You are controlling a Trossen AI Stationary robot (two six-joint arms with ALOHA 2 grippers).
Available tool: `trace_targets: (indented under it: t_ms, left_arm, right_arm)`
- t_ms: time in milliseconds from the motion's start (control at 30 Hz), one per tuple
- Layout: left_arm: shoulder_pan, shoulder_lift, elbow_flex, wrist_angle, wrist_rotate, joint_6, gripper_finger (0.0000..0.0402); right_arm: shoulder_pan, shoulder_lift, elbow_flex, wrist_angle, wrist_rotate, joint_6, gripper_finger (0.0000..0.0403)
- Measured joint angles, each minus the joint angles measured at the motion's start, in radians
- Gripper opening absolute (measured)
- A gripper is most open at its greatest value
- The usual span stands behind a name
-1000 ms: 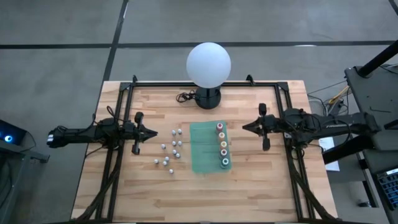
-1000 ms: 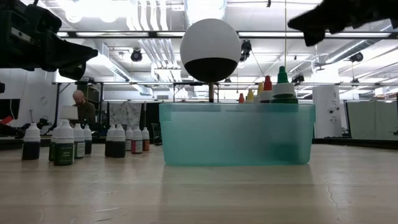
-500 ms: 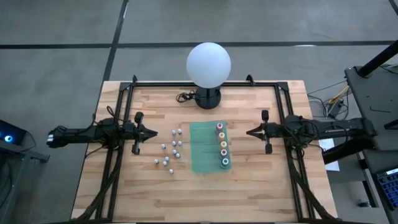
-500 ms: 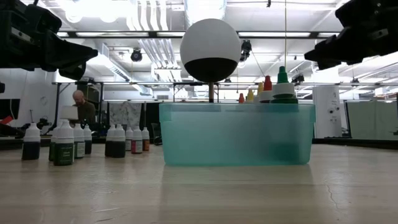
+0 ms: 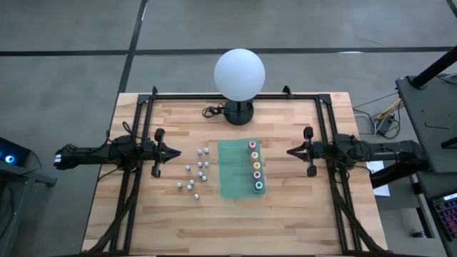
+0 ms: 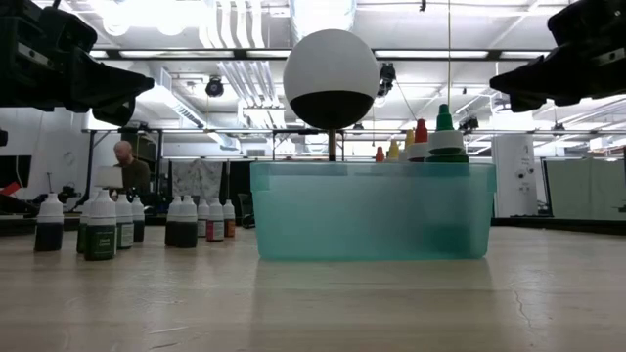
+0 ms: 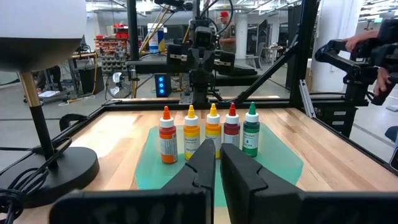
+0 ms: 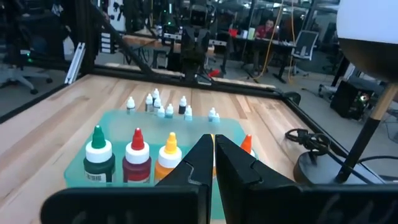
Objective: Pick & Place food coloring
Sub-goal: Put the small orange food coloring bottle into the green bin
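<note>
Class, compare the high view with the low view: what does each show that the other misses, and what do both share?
Only the high view shows the whole wooden table from above, the lamp's black base, and both arms lying level, the left pincer and right pincer shut and empty either side of the bottles.

Only the low view shows the green tub's wall, the dark liquid in the white-capped bottles, and a person in the room behind.

Both show the white globe lamp, the coloured-top bottles in the tub, and the loose cluster beside it.
</note>
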Motion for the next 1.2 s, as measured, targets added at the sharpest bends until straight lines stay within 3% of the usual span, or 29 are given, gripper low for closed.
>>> trace_targets:
  t_ms: [700,1200]
  left_arm:
    - [0.0,0.0,0.0,0.0,0.0,0.0,0.0]
    - [0.0,0.0,0.0,0.0,0.0,0.0,0.0]
  right_arm:
    - [0.0,-0.176,-0.077,0.019,-0.002,-0.004,0.0009]
    - [0.0,-0.177,-0.08,-0.009,-0.003,-0.027,0.0009]
